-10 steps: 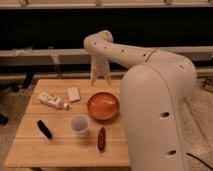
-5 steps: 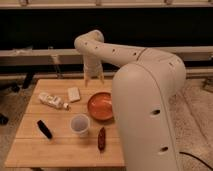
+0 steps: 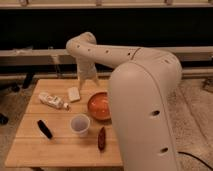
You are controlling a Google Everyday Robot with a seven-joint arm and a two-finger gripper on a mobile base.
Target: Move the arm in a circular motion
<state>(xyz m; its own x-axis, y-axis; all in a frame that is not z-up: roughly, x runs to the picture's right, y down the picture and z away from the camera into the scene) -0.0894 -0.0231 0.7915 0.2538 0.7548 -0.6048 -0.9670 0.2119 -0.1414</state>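
My cream-white arm (image 3: 142,95) fills the right foreground as a thick rounded segment with small dark holes. It reaches back and left to a bend (image 3: 82,44), then points down. The gripper (image 3: 87,80) hangs at the arm's end over the back of the wooden table (image 3: 60,150), just behind a small white block (image 3: 74,94) and left of the orange bowl (image 3: 99,106). It holds nothing that I can see.
On the table lie a plastic bottle on its side (image 3: 54,101), a white cup (image 3: 80,124), a black object (image 3: 44,129) and a reddish-brown object (image 3: 102,138). A dark wall with a pale rail (image 3: 30,52) runs behind the table.
The arm's bend and the gripper have swung leftward over the back of the table, and the big near segment has shifted with them. The things on the table have not moved.
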